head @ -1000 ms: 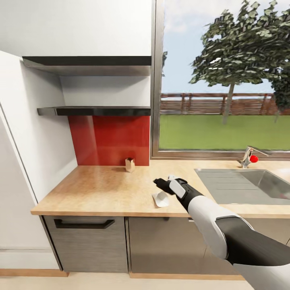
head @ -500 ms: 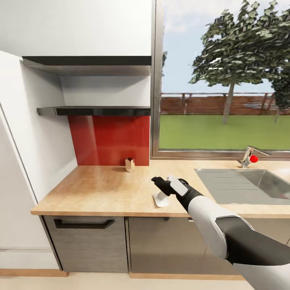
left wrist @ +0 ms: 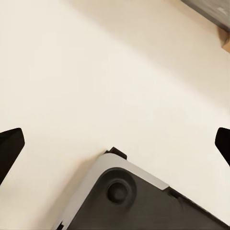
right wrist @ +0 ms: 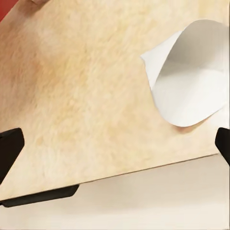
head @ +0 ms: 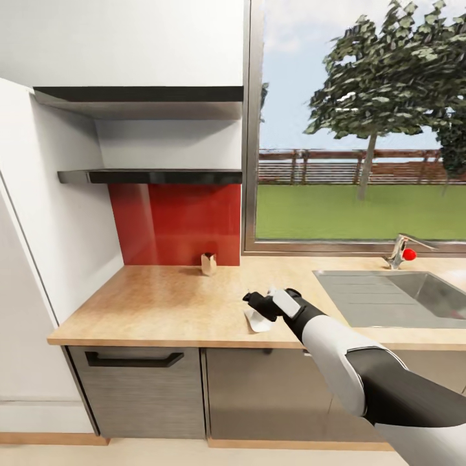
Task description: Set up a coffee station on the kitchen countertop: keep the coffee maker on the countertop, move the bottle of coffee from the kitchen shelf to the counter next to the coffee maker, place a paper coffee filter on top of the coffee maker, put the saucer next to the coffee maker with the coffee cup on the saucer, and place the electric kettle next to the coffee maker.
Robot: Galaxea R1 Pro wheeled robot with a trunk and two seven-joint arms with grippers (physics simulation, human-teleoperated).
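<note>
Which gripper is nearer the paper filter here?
Right. The right gripper hovers open just above the paper filter on the countertop; the left gripper hangs open over pale floor.

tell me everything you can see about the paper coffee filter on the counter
The paper coffee filter is a small white cone of thin, smooth paper, folded flat with one rounded end and a slightly open mouth. It lies on the kitchen countertop, near the front edge and left of the sink. The right gripper hovers just above it with its fingers spread wide; the right wrist view shows both dark fingertips apart from the paper, so nothing but the worktop touches it.
</note>
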